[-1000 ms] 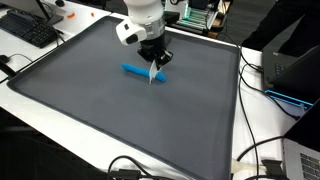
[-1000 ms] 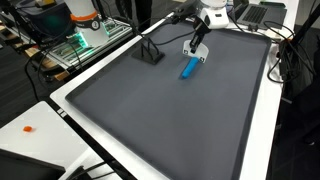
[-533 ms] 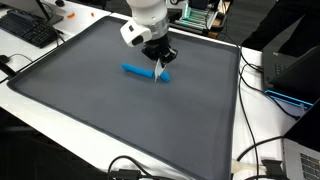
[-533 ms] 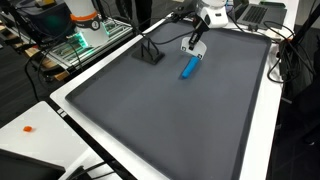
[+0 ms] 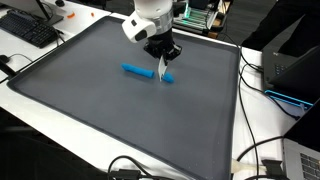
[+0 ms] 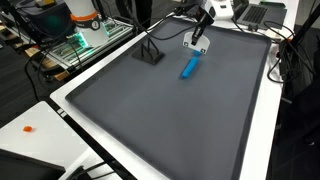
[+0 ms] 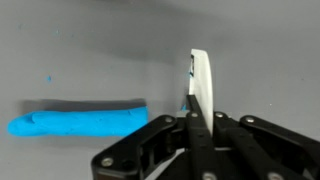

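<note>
White piece (image 7: 201, 85), thin and round-ended, sits pinched between the fingers of the end effector (image 7: 192, 124), which is closed on it; in the wrist view the piece stands straight out from the fingertips, with small blue marks along one edge. In an exterior view the end effector (image 5: 162, 57) points down over the mat (image 5: 90, 100) and the piece (image 5: 162, 68) hangs upright below it; its lower end lines up with one end of the blue clay roll (image 5: 140, 70); whether it touches the roll or the mat cannot be told from here.

The clay roll lies flat on the mat, on its far half in an exterior view; in the wrist view the roll (image 7: 80, 120) lies crosswise to the piece, its blunt end just beside the piece and its other end pointing away. In an exterior view the end effector (image 6: 196, 43) hangs over the roll's (image 6: 188, 68) far end.

The mat is dark grey and covers most of the white tabletop (image 6: 25, 120); apart from the clay roll, a black stand (image 6: 150, 52) rests on it near an edge. A keyboard (image 5: 30, 28) lies on the tabletop beyond the mat's corner; a small orange thing (image 6: 30, 128) lies on the tabletop, well apart from the mat.
</note>
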Controlling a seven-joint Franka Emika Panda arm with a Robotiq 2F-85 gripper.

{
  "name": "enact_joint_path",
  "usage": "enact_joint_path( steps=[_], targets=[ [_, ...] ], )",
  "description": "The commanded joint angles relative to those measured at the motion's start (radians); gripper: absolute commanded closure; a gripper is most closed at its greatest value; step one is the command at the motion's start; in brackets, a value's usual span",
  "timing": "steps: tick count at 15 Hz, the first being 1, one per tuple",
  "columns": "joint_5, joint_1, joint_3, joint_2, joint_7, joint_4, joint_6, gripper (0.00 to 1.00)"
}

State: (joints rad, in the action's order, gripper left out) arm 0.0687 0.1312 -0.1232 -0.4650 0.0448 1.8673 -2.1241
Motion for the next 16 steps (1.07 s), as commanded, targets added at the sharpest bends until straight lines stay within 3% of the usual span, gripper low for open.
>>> enact_joint_path(
  steps=[1,16],
  targets=[
    [-0.009,-0.005,0.009,0.037,-0.019,-0.003,0.03,0.99],
    [-0.103,-0.015,0.055,0.037,-0.039,0.015,-0.058,0.99]
  ],
)
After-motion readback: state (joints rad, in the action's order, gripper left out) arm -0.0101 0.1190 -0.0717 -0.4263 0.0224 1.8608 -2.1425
